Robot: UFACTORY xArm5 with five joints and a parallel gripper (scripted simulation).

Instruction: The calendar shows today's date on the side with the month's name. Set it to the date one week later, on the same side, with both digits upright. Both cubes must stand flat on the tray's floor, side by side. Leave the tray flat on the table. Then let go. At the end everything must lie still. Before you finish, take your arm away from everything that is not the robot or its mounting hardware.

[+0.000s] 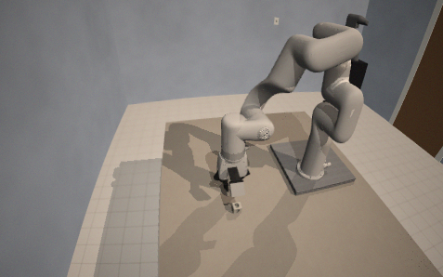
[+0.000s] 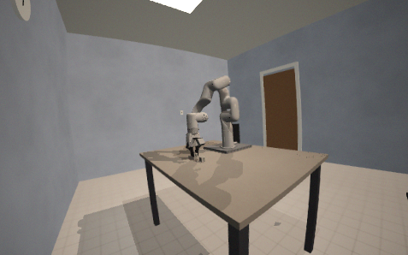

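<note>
My gripper [image 1: 234,182] points down over the left middle of the table and is shut on a pale cube [image 1: 238,190], held a little above the table top. A second small cube [image 1: 236,206] with a dark digit on one face stands on the table just in front of and below the held cube, apart from it. In the exterior view the gripper [image 2: 196,152] and the lower cube [image 2: 201,159] are very small. A dark shape [image 1: 216,177] shows behind the gripper, mostly hidden; I cannot tell whether it is the tray. The digits are too small to read.
The arm's grey base plate [image 1: 312,168] lies at the back right of the table. The table's left edge [image 1: 161,204] runs well away from the cubes. A brown door [image 2: 281,112] stands in the far wall.
</note>
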